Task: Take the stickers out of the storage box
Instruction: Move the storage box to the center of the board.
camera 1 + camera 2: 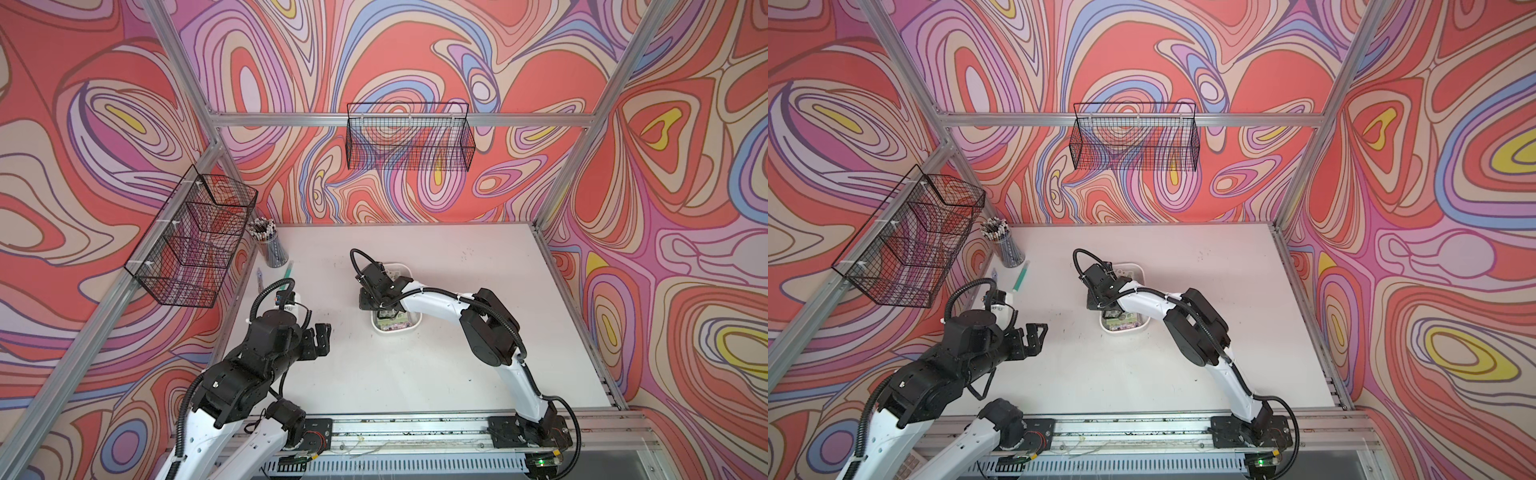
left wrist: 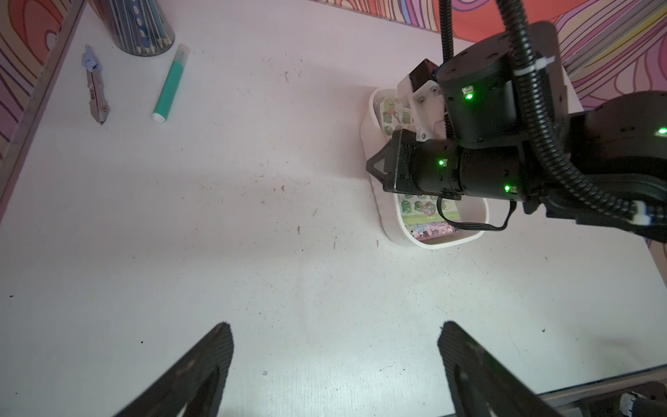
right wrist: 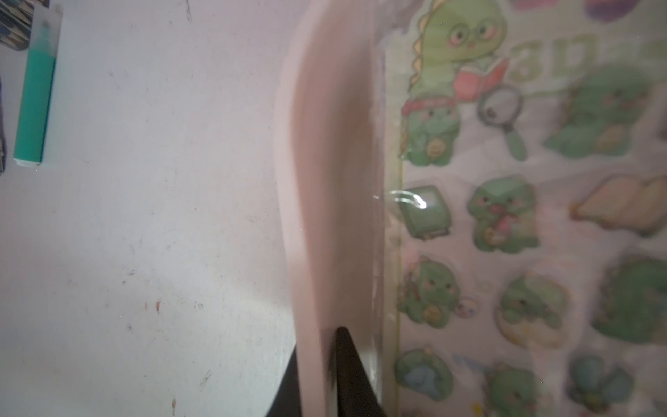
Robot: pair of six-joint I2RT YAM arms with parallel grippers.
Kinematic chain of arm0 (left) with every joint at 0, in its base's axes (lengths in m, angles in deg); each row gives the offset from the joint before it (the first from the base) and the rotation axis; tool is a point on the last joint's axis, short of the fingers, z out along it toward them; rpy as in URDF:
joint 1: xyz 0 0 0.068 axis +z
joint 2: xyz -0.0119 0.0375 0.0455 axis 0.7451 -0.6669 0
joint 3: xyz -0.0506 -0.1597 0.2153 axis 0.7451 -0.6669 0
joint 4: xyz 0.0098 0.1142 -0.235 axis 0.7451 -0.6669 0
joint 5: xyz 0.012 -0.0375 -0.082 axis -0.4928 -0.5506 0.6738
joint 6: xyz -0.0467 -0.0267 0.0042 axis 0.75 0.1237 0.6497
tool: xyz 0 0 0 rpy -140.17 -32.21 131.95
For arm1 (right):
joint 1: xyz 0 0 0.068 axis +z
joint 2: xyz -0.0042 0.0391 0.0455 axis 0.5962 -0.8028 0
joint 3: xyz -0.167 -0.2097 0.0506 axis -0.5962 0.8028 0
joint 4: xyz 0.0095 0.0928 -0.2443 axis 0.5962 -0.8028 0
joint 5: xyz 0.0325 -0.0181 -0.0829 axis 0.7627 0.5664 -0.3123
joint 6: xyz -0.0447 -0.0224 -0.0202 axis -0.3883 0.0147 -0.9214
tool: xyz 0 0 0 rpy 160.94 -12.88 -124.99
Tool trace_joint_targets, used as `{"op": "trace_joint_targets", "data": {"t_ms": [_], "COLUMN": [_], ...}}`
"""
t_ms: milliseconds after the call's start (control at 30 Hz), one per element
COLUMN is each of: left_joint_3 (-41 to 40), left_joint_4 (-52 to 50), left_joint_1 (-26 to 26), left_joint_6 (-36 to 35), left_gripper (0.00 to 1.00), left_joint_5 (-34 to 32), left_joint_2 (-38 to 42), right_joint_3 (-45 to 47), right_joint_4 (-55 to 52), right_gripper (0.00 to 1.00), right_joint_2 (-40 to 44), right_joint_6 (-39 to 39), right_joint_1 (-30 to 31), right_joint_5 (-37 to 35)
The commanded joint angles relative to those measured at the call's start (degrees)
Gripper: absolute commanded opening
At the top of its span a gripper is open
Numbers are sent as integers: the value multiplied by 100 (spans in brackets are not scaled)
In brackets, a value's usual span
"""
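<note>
- The right claw point(image 3: 317, 343) is narrow, with one finger outside and one inside the long side wall of the storage box point(image 3: 325, 180). Whether it presses on that wall or merely straddles it, I cannot tell.
- The stickers point(image 3: 505, 216) lie flat inside the box, just beside that claw's inner finger. The top sheet point(image 2: 422, 207) shows green dinosaurs under clear, shiny film, and a pink sheet point(image 2: 429, 229) peeks out beneath it at one end.
- The left claw point(image 2: 335, 361) stands wide and empty over bare tabletop point(image 2: 252, 216). It is well apart from the box, which lies out beyond its fingertips.
- The sheets look thin, light and floppy, and the glossy film is likely slippery. A sheet pinched at one end would probably sag or slide free.
- Lying flat and stacked, they offer no face to grip. The best hold is probably a sheet's long edge next to the wall, where a finger could slip underneath and pinch the film margin.
- The box itself seems light. A pull on the sheets could drag or tip it unless something steadies it.
</note>
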Motion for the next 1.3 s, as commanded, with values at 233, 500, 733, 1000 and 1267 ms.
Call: {"op": "trace_joint_targets", "data": {"t_ms": [233, 500, 733, 1000, 1267], "left_joint_3": [207, 633, 464, 170, 175], "left_joint_4": [44, 195, 801, 2121, 2941], "left_joint_1": [-11, 61, 147, 153, 153], "left_joint_6": [-27, -75, 188, 420, 613], "left_gripper": [92, 93, 83, 75, 57], "left_joint_5": [398, 460, 747, 1421, 1343], "left_joint_2": [-536, -1141, -1706, -3242, -4739], "right_joint_3": [-197, -296, -25, 1161, 2289], "right_joint_4": [-50, 76, -420, -868, -644], "right_gripper": [47, 56, 55, 55, 54], "right_joint_2": [48, 735, 1644, 2794, 3425], "right_joint_6": [-285, -845, -1422, -1920, -2222], "right_joint_1": [-44, -205, -724, -1770, -2002], "right_joint_5": [318, 549, 344, 423, 675]}}
